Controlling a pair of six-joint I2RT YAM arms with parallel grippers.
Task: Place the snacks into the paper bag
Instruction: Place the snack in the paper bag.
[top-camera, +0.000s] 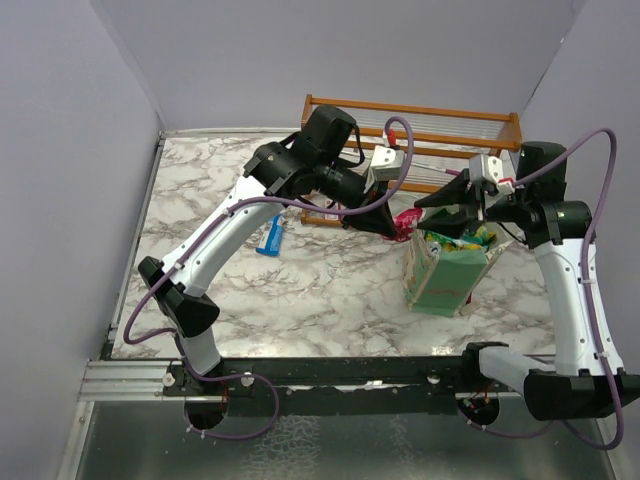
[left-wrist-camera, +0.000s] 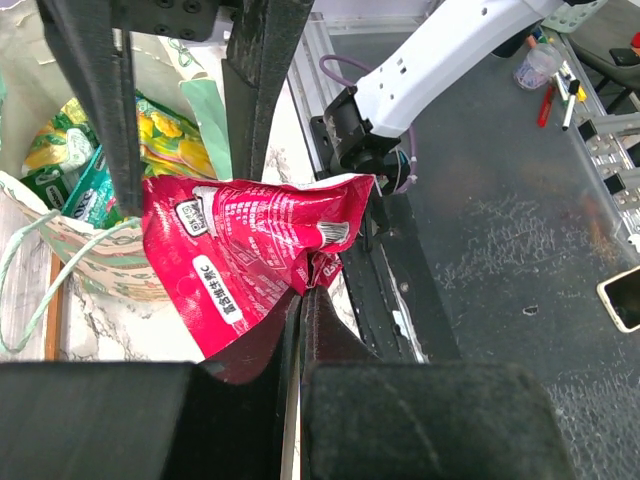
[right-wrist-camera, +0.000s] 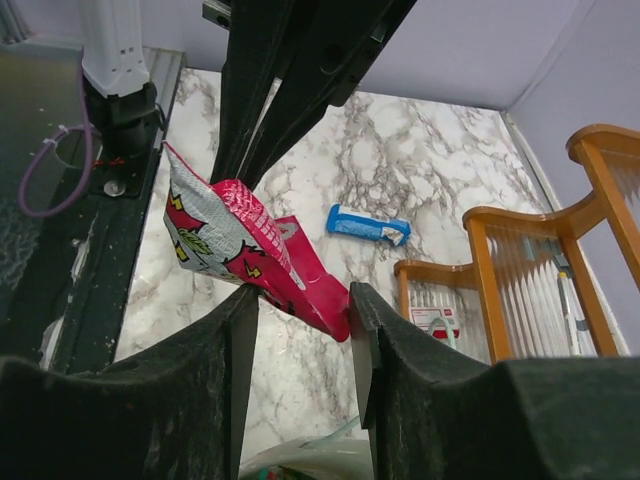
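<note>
My left gripper (left-wrist-camera: 303, 295) is shut on a small red-pink snack packet (left-wrist-camera: 250, 250), which hangs above the left rim of the pale-green paper bag (top-camera: 447, 275). In the right wrist view that packet (right-wrist-camera: 250, 245) lies between the tips of my right gripper (right-wrist-camera: 300, 300). Its jaws stand apart around the packet's lower corner. Green-and-yellow and teal packets (left-wrist-camera: 70, 150) lie inside the bag. A slim blue bar wrapper (top-camera: 271, 237) rests on the marble table, left of the bag. From above, both grippers (top-camera: 395, 232) (top-camera: 440, 210) meet over the bag's mouth.
The brown wooden slatted rack (top-camera: 420, 125) stands at the back, just behind the bag and both grippers. Grey walls close in the table on the left, right and back. The black rail with the arm bases (top-camera: 330, 375) runs along the near edge.
</note>
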